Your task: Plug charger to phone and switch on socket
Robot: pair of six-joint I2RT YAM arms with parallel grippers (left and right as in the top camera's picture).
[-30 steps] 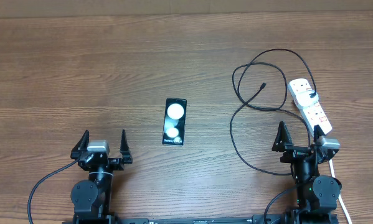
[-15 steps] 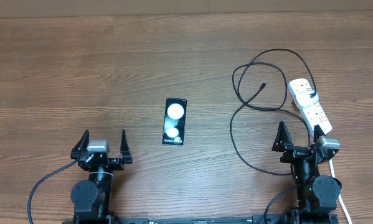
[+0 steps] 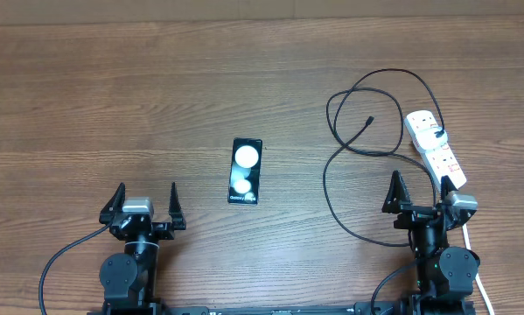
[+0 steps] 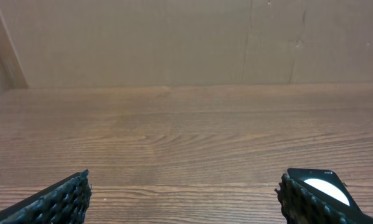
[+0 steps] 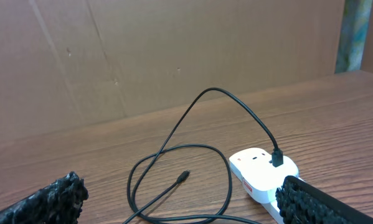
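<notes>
A black phone (image 3: 245, 171) lies face up in the middle of the table, reflecting two lights; its corner shows in the left wrist view (image 4: 326, 186). A white socket strip (image 3: 434, 149) lies at the right, also in the right wrist view (image 5: 261, 174). A black charger cable (image 3: 349, 140) is plugged into it and loops leftward; its free plug end (image 3: 369, 119) lies on the wood, seen in the right wrist view (image 5: 182, 177). My left gripper (image 3: 143, 210) is open and empty near the front edge. My right gripper (image 3: 423, 197) is open and empty, just in front of the strip.
A brown cardboard wall (image 4: 186, 43) stands along the table's far edge. The socket strip's white lead (image 3: 478, 267) runs off the front right past my right arm.
</notes>
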